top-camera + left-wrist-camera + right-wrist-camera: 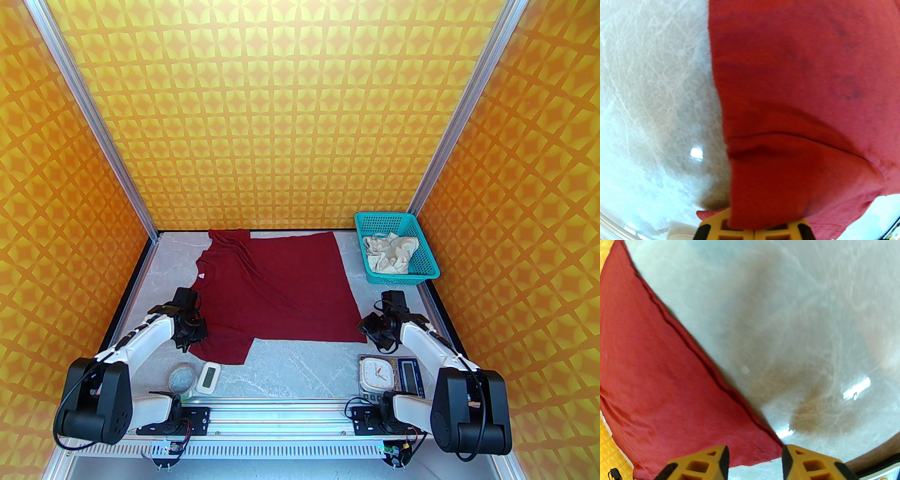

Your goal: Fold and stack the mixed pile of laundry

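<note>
Left gripper [753,230] pinches dark red short-sleeved shirt [281,286]; right gripper [754,458] half-open, holding nothing.
The thin hem corner may slip the right jaws, skewing the fold.

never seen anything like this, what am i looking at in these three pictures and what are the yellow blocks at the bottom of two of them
This is a robot with a left arm and a right arm, bolted at the near edge of a marbled table. The wide picture comes from a camera above and behind the arms. The other two pictures come from a camera on each wrist. The yellow blocks are the fingers of each arm's tool.

A dark red shirt lies spread on the table. At the far right, a teal basket holds crumpled cream shorts. A small white clock sits near the right arm.

The left tool is shut on the shirt's near left edge. The right tool is open at the shirt's near right corner and holds nothing.
</note>
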`<act>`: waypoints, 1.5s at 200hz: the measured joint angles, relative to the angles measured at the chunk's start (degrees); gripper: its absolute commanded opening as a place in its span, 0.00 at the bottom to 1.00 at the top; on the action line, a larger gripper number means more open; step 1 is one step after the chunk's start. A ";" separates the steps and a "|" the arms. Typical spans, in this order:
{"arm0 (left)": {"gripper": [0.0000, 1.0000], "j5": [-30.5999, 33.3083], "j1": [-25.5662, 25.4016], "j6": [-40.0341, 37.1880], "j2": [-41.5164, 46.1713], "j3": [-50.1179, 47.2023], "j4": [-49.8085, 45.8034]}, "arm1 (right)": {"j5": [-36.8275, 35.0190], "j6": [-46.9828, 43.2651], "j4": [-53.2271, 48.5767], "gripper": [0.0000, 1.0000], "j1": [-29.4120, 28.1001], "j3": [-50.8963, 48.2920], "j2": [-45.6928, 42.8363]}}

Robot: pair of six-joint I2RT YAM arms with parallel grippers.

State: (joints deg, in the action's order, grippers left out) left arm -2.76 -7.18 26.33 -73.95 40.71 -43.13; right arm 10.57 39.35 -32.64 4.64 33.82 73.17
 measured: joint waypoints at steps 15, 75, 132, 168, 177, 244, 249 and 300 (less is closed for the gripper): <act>0.00 -0.92 -0.02 0.17 1.90 0.35 -1.18 | 0.63 0.48 0.33 0.39 0.00 -0.46 0.92; 0.00 -3.48 -0.02 0.22 7.56 4.94 -6.25 | 2.36 1.40 3.10 0.19 0.00 -0.52 3.50; 0.00 -4.48 -0.02 1.84 12.17 6.91 -10.49 | 2.34 0.37 3.28 0.03 0.00 0.24 4.00; 0.00 -4.72 -0.11 3.89 12.50 6.91 -13.62 | 2.01 -0.76 1.18 0.01 0.00 1.68 2.27; 0.00 -4.83 -0.13 4.70 12.57 6.86 -14.12 | 1.95 -1.03 0.70 0.01 0.00 2.19 1.77; 0.00 -9.03 -0.22 12.35 14.43 1.38 -12.90 | 2.14 -2.95 -2.29 0.00 -0.02 6.38 1.18; 0.00 -9.18 -0.15 12.76 14.80 1.36 -12.85 | 2.14 -3.17 -2.49 0.00 -0.02 6.82 1.18; 0.00 -9.51 0.92 15.28 17.44 2.05 -12.28 | 2.62 -4.26 -3.78 0.00 -0.20 10.95 2.23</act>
State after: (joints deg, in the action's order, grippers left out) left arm -12.27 -6.26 41.60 -56.51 42.76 -55.42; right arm 13.19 35.09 -36.42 4.45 44.77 75.40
